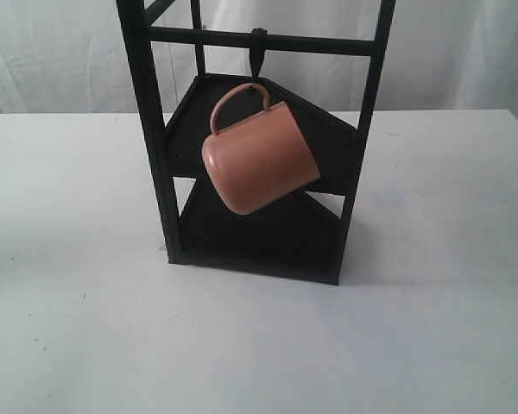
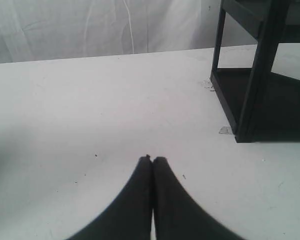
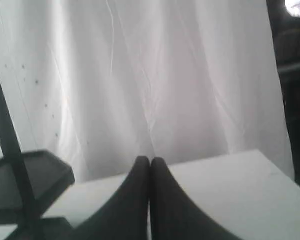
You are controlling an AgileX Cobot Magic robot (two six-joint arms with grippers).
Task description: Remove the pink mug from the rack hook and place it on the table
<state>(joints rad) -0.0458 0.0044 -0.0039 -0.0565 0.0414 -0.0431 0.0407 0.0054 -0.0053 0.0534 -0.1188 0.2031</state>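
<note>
In the exterior view the pink mug [image 1: 259, 159] hangs tilted by its loop handle from the rack hook [image 1: 257, 56], a black peg under the top crossbar of the black rack [image 1: 151, 129]. The white table [image 1: 78, 285] spreads all around. Neither arm shows in the exterior view. My left gripper [image 2: 152, 159] is shut with nothing in it, low over the table, with the rack's base [image 2: 250, 105] off to one side. My right gripper [image 3: 150, 160] is shut and empty too, raised, with a rack shelf [image 3: 30, 180] beside it. The mug is out of both wrist views.
A white curtain [image 1: 60, 52] hangs behind the table. The table's far edge [image 3: 215, 160] and a dark gap past the curtain [image 3: 295, 90] show in the right wrist view. Small specks and a tape scrap [image 2: 225, 131] lie near the rack's foot.
</note>
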